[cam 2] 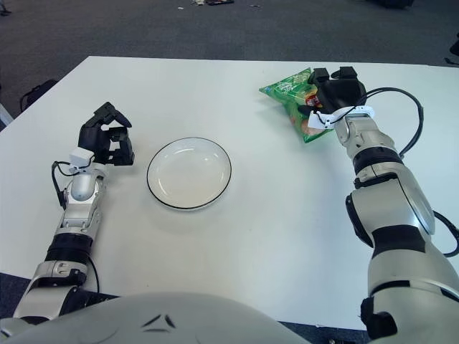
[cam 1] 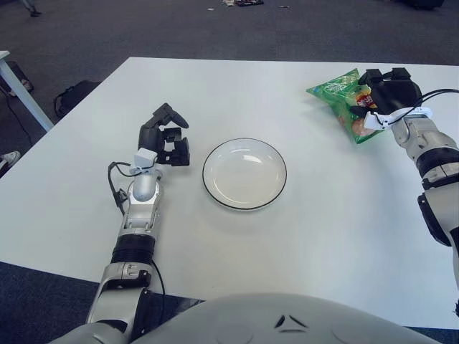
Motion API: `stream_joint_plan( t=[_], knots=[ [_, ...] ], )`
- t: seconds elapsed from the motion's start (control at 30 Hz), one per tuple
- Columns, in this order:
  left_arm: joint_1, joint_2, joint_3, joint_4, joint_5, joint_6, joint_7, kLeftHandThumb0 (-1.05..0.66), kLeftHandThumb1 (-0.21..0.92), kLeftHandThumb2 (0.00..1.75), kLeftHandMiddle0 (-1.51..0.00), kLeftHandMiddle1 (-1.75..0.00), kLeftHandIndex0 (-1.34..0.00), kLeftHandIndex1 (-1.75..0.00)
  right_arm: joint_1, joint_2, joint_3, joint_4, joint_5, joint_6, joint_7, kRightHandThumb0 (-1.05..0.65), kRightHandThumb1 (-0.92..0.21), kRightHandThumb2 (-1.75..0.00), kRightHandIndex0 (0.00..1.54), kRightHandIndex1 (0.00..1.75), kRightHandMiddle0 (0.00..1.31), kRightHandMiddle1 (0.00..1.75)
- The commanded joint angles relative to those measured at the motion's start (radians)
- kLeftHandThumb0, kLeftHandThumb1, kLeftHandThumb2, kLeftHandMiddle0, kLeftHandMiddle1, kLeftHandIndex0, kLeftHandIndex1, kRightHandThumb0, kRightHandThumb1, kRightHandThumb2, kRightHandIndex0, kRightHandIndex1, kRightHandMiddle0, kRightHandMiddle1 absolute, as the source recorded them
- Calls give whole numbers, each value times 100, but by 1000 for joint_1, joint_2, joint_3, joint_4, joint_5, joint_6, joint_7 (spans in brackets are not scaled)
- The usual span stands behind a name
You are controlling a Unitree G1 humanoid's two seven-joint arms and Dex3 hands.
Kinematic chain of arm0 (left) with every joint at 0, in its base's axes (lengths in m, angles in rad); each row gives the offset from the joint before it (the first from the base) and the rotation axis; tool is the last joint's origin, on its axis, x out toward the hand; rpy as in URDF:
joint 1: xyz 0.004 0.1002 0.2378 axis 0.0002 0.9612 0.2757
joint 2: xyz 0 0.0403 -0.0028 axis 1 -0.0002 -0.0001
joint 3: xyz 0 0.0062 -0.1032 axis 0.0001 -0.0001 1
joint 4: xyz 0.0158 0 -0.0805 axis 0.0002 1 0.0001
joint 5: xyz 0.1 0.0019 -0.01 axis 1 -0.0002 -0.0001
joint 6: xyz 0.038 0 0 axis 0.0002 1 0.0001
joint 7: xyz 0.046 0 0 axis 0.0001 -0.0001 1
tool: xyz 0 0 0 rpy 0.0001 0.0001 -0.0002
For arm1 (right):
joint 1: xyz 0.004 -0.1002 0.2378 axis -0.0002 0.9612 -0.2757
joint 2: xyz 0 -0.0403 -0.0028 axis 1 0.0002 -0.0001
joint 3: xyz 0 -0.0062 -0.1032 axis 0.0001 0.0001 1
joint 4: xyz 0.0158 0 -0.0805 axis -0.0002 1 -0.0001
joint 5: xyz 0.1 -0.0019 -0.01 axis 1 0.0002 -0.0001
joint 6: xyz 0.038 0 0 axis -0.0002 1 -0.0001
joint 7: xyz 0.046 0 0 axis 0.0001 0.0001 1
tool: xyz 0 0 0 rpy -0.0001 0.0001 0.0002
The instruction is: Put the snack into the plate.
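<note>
Two hands are seen over a white table [cam 1: 323,236], w/ a white plate [cam 1: 244,174] that has a thin dark rim set roughly mid-table, nothing in it. In the left eye view, the green snack bag [cam 1: 343,100] is found at the far right of the table, well apart from the plate. The right hand [cam 1: 384,97] is placed on the bag's right end, dark fingers curled onto the crinkled foil, so the bag looks gripped; whether it's lifted off the table can't be told. The left hand [cam 1: 166,137] is shown just left of the plate, not touching it, fingers loosely bent and nothing held.

In the right eye view the same layout is seen from a bit further right. The snack bag [cam 2: 297,100] is pinched at its right edge by the right hand [cam 2: 333,92], w/ the forearm and a black cable [cam 2: 412,107] running back behind it. The left hand [cam 2: 107,140] sits beside the plate [cam 2: 189,173], a clear gap between them.
</note>
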Motion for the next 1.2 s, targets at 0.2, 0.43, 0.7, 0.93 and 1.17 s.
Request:
stream_joint_plan(
  t=[0.2,0.43,0.7,0.93,1.17],
  knots=[
    [150,-51,-7,72,8,17,25,-57,12,156,-143,-175,-78,-175,-35,57,-42,62,90,27,123,-105,-92,-101,0,13,0,63],
    [153,-51,-9,64,7,25,32,-58,11,157,-143,-175,-80,-175,-34,74,-39,60,110,37,147,-105,-92,-105,0,8,0,54],
    [159,-53,-13,53,-4,20,19,-58,10,158,-143,-175,-80,-175,-45,99,-38,60,114,66,170,-103,-92,-106,0,5,0,52],
    [162,-55,-15,50,-3,26,21,-58,12,156,-143,-175,-79,-175,-60,119,-44,59,134,102,201,-100,-92,-106,0,3,0,48],
    [165,-58,-17,45,-1,34,24,-57,14,154,-144,-175,-77,-175,-58,124,-41,56,141,95,210,-98,-92,-107,0,0,0,39]
  ],
)
